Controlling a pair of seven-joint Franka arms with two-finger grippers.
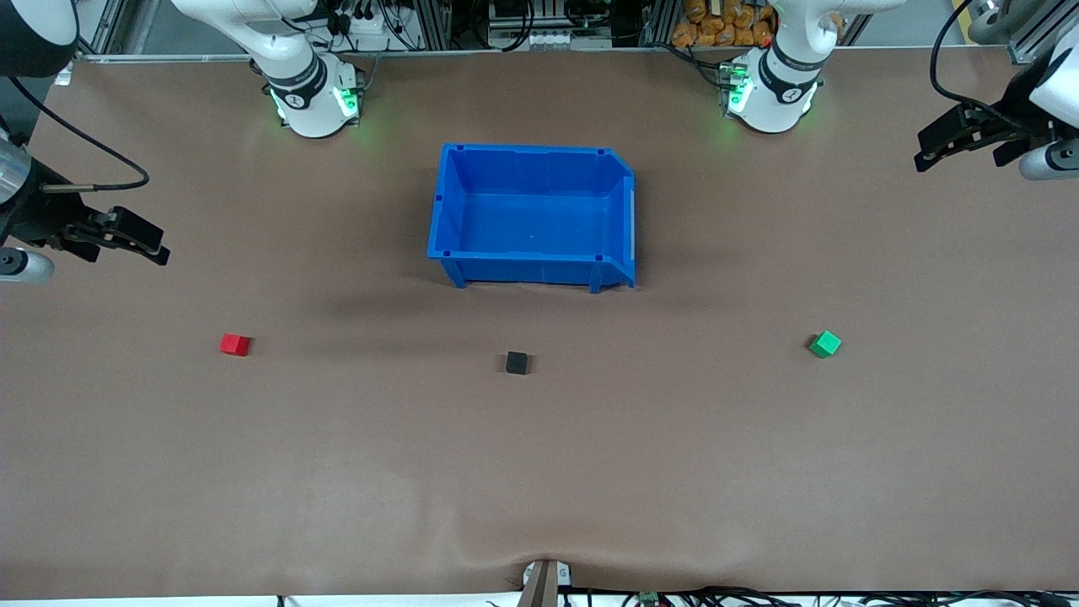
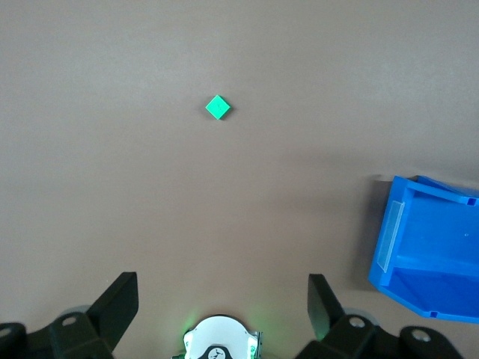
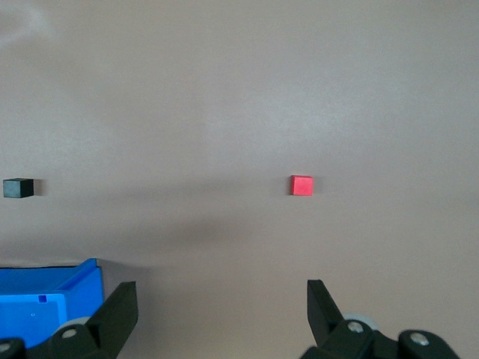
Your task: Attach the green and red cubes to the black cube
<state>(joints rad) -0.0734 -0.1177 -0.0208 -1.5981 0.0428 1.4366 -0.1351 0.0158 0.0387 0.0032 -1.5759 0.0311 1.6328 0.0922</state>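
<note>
The black cube [image 1: 517, 362] sits mid-table, nearer the front camera than the blue bin, and also shows in the right wrist view [image 3: 18, 188]. Toward the right arm's end of the table lies the red cube [image 1: 235, 344] [image 3: 301, 185]. The green cube [image 1: 825, 344] [image 2: 218, 107] lies toward the left arm's end. All three cubes stand apart on the brown mat. My left gripper [image 1: 927, 156] [image 2: 223, 295] hangs open over bare mat at its end, holding nothing. My right gripper [image 1: 156, 244] [image 3: 221, 299] hangs open over bare mat at the other end, also holding nothing.
A large blue bin [image 1: 531, 270] stands mid-table between the two arm bases, with nothing visible inside; its corner shows in both wrist views [image 2: 426, 254] [image 3: 45, 310]. The brown mat [image 1: 539, 472] runs wide around the cubes, with a wrinkle at its near edge.
</note>
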